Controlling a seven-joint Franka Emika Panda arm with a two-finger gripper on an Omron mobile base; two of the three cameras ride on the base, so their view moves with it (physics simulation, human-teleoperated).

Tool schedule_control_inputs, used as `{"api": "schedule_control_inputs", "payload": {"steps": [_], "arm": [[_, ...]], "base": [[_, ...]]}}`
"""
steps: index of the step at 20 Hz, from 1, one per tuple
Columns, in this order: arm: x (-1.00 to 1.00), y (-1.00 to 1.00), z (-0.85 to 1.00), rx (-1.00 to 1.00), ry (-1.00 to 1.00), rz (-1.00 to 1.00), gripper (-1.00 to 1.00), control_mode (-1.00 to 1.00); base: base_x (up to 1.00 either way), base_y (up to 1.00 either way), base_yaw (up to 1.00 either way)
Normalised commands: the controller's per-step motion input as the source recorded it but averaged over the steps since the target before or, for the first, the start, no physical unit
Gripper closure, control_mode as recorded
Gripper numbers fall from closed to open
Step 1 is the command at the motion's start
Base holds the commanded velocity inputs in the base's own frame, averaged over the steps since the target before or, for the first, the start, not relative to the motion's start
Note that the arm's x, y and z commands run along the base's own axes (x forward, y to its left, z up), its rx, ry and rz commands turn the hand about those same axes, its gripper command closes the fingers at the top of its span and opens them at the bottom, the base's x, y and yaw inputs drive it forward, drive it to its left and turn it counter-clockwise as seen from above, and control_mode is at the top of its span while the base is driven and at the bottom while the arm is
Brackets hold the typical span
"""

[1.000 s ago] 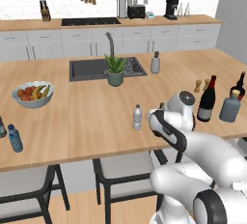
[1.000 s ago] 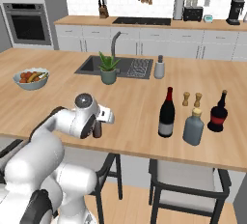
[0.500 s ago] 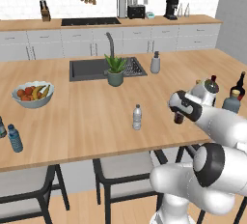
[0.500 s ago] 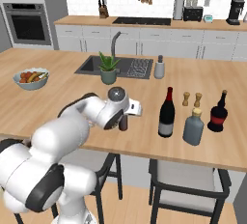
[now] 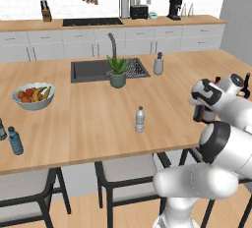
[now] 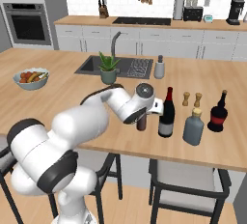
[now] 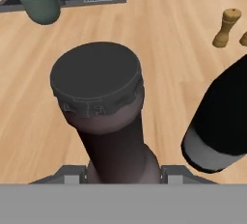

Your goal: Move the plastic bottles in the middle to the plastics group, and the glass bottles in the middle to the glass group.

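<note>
My gripper is shut on the neck of the slim dark-brown glass bottle, low over the counter just left of the tall wine bottle. Whether the brown bottle touches the wood I cannot tell. In the hand view its dark cap is close below the camera, with the wine bottle to the right. The glass group, a squat grey bottle and a red-labelled dark bottle, stands further right. The clear plastic bottle stands mid-counter. The blue-tinted bottle and a dark-green bottle are at the far left.
Two wooden mills stand behind the glass bottles. A potted plant, sink and grey dispenser lie toward the back. A fruit bowl sits at the left. Stools stand under the near counter edge.
The arm has swung to the right along the counter, carrying the brown bottle from near the clear bottle to right beside the wine bottle. The other bottles have stayed put.
</note>
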Motion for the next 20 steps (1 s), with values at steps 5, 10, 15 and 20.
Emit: {"api": "schedule_control_inputs", "payload": {"steps": [5, 10, 15, 20], "arm": [[-0.21, -0.16, -0.49, 0.00, 0.00, 0.00, 1.00, -1.00], [0.16, -0.51, -0.52, 0.00, -0.01, 0.00, 1.00, -1.00], [-0.08, -0.40, -0.21, 0.01, -0.06, 0.01, 1.00, -1.00], [0.12, -0.29, 0.00, 0.01, -0.18, 0.05, 1.00, -1.00]], "base": [[0.00, 0.00, 0.00], [0.00, 0.00, 0.00], [0.00, 0.00, 0.00], [0.00, 0.00, 0.00]]}}
